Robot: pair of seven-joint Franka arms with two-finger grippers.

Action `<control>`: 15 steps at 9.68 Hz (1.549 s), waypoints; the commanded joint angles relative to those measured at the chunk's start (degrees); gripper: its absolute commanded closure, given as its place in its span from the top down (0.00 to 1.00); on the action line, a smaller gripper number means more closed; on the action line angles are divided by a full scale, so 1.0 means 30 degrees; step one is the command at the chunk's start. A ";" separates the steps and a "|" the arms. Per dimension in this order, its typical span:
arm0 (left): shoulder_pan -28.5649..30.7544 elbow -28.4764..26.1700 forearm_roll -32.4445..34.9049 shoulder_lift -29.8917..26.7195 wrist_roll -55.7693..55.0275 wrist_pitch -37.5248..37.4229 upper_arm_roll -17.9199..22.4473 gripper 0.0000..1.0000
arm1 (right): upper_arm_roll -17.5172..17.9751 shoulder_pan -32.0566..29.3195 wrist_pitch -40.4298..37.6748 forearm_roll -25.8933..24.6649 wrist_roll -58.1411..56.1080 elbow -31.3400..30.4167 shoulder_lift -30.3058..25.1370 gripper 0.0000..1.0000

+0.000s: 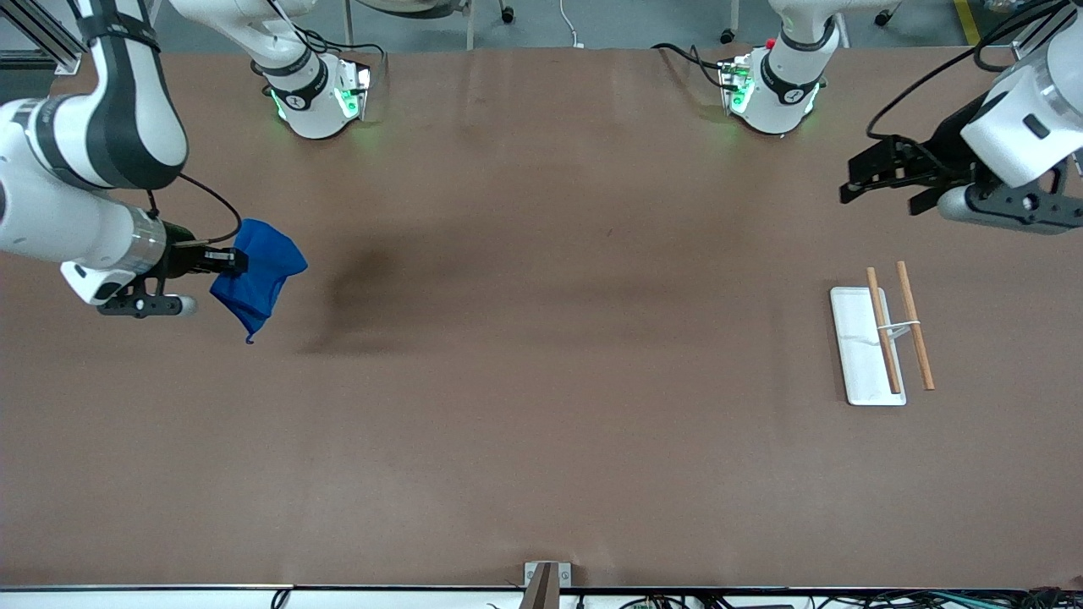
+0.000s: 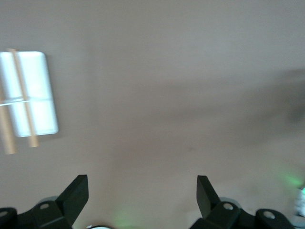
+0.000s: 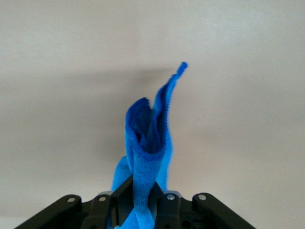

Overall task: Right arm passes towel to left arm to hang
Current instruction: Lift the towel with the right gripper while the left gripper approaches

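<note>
**Towel and receiving gripper well apart**

While the right gripper (image 1: 222, 260) pinches the bright royal-blue fuzzy towel (image 1: 258, 275) aloft over its end of the brown table (image 1: 541, 381), dangling lengthwise, the left gripper (image 1: 876, 182) moves wide open high over the table beyond the white rectangular rack tray (image 1: 856, 355)

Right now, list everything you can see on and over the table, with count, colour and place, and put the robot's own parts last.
towel: one, bright blue, hanging bunched from the right pincer, in the air over the right arm's end of the table.
tray: one, white, rectangular, flat on the table at the left arm's end.
rods: two, light brown wood, side by side on a thin white frame, one over the tray, one just off its edge.
table: one, brown.
right pincer: one, black, shut on the towel.
left pincer: one, black, open, moving in the air over the left arm's end of the table, holding nothing.
</note>
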 commanded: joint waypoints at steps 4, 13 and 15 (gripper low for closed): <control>0.0358 -0.0547 -0.8576 0.3961 0.2598 0.0878 0.0011 1.00 | 0.0000 0.1355 -0.1049 0.3948 0.2421 0.2743 0.0272 0.00; -0.1632 -0.5754 -2.2961 0.7250 0.7113 0.1582 -0.0369 0.99 | -0.0029 0.5226 0.1553 1.3705 0.2546 0.3274 0.0651 0.00; -0.2188 -0.5909 -2.4785 0.8154 0.7113 0.1582 -0.1069 0.97 | -0.0029 0.6596 0.3218 1.5026 0.2633 0.3245 0.0829 0.00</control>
